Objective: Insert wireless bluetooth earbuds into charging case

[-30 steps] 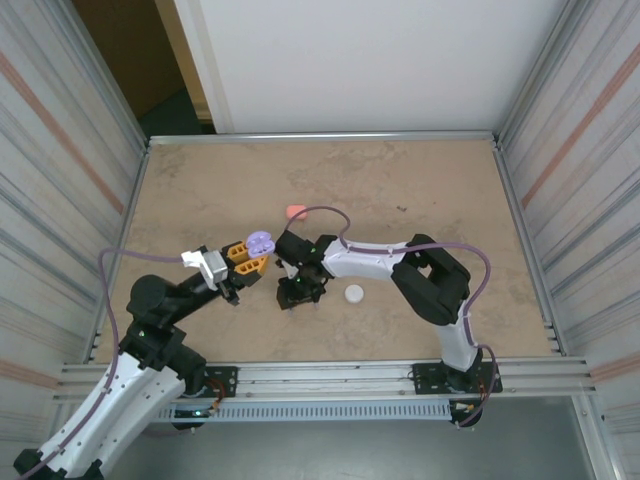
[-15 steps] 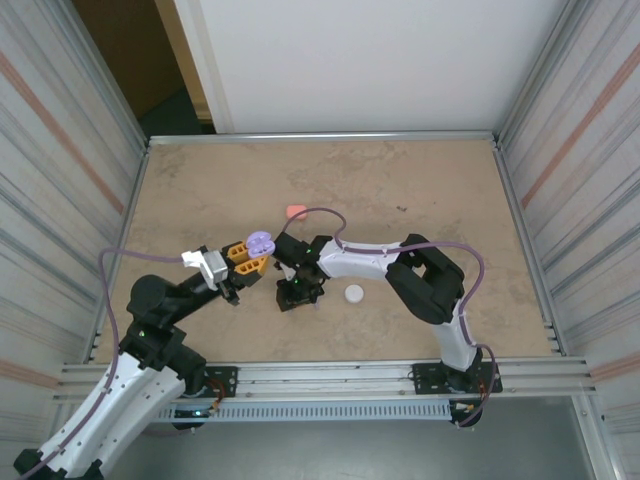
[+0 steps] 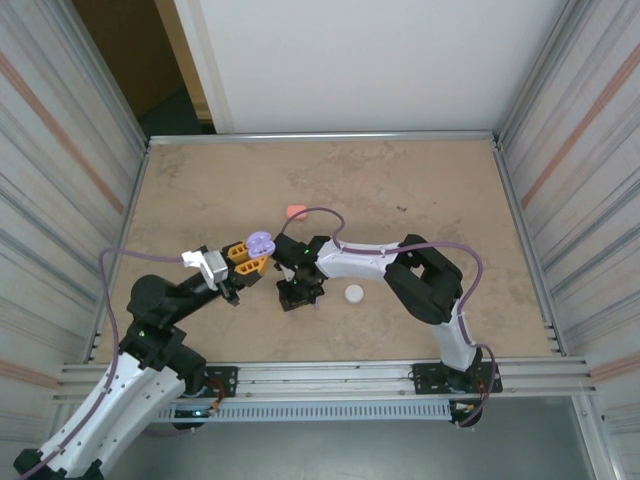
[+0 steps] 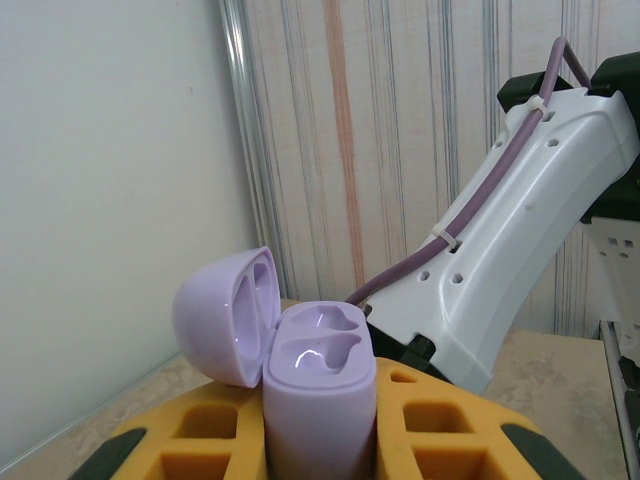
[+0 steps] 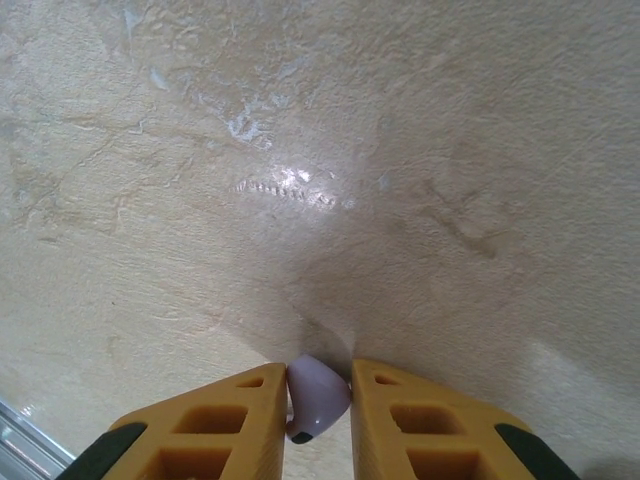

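- Beige, mottled tabletop (image 3: pixel 420 200) is lying between striped, papered walls, with a pink case (image 3: pixel 296 212) and a white case (image 3: pixel 353 293) sitting on it, well apart.
- Left gripper (image 3: pixel 247 257) is clamping the purple charging case (image 4: pixel 318 400) upright between its yellow fingers (image 4: pixel 440 430). The lid (image 4: pixel 225 315) is hanging open and both sockets are looking empty, so no bud appears to be seated there yet.
- Right gripper (image 5: pixel 318 385) is pinching a purple earbud (image 5: pixel 318 397) between its fingertips (image 5: pixel 400 400), right down at the table surface and near the held case.
- Progress is looking early: the pick seems underway, while lifting, carrying and seating this bud are remaining, and so are any others, which are too small to make out.
- Left arm is reaching forward and inward, presenting the case. Right arm is folding back across the centre, with its elbow out to the right and its wrist pointing down.
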